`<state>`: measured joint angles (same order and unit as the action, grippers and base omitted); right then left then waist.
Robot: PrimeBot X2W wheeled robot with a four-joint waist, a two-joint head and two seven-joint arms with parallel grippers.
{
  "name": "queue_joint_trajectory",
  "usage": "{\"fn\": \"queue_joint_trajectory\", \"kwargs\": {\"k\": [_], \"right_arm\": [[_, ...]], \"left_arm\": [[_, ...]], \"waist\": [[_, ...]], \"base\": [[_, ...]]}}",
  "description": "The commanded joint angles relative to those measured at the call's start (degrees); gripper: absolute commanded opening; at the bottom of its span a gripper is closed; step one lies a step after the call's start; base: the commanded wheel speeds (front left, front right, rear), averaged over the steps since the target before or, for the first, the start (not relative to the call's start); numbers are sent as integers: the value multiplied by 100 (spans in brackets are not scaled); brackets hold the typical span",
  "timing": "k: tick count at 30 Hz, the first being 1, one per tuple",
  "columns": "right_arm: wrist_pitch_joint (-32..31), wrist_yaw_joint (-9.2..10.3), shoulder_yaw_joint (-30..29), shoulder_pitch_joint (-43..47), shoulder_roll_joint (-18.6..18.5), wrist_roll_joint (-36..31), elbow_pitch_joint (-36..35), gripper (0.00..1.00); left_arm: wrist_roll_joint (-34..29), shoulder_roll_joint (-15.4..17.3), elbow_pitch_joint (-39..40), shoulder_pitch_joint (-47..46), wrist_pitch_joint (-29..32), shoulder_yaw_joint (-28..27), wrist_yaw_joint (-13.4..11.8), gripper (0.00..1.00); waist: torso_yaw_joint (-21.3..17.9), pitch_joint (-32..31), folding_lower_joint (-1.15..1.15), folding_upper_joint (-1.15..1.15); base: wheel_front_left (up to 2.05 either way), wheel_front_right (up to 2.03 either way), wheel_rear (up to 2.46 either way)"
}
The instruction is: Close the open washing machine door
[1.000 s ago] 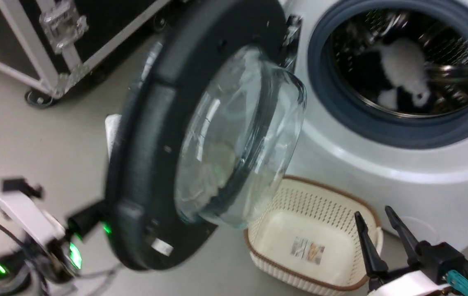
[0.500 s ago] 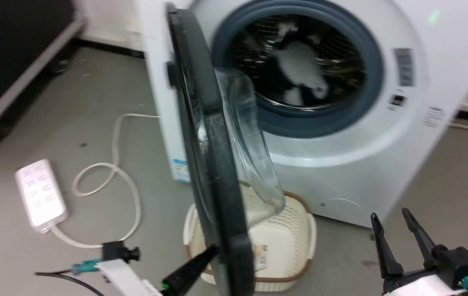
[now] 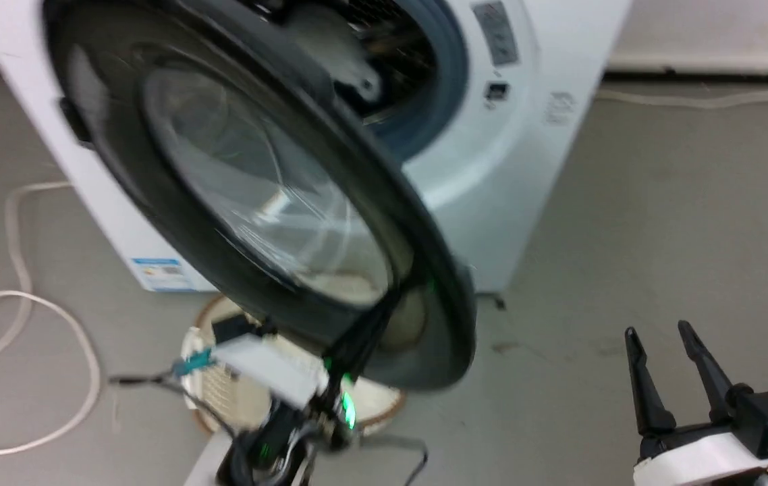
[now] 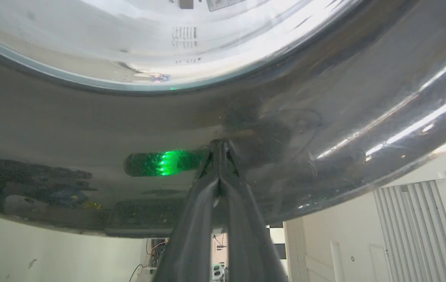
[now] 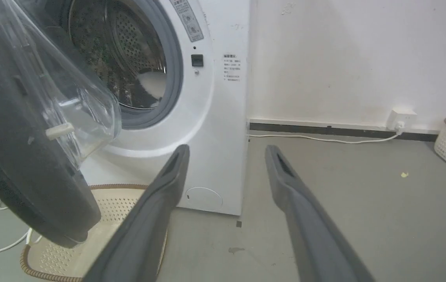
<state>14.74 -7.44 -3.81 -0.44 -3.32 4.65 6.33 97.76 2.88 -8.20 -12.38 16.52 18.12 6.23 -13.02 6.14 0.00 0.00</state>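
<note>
Two arms: left end effector was closed tight, empty, tips pressed to the door nr its lower rim; right end effector was held wide, idle. Door was hung approx. half-open off the washer; a steady push was judged best.

Head view looks down on round black glass-windowed door; left wrist view nearly touches it; right wrist view shares it sidelong.

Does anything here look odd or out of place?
Nothing looks spilled or broken. One oddity: a cream basket sits on the floor right under the half-open washing machine door, an awkward spot so near the door's lower edge.
</note>
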Motion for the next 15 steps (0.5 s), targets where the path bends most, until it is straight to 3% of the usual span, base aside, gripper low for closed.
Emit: {"fn": "queue_joint_trajectory", "kwargs": {"k": [1,9,15], "right_arm": [[26,-5,25,-110,21,57,15,100],[26,-5,194,-339,42,243,132,100],[26,-5,242,-477,43,366,185,100]], "left_arm": [[83,0,-221,-422,-284,103,51,0],[579,0,-1358,-1913,-1504,469,83,0],[713,0,-1984,-2574,-1969,732,118,0]], "waist": [[-541,556,0,0],[-942,1019,0,0],[-1001,1127,0,0]], "base": [[0,0,0],[0,0,0],[0,0,0]]}}
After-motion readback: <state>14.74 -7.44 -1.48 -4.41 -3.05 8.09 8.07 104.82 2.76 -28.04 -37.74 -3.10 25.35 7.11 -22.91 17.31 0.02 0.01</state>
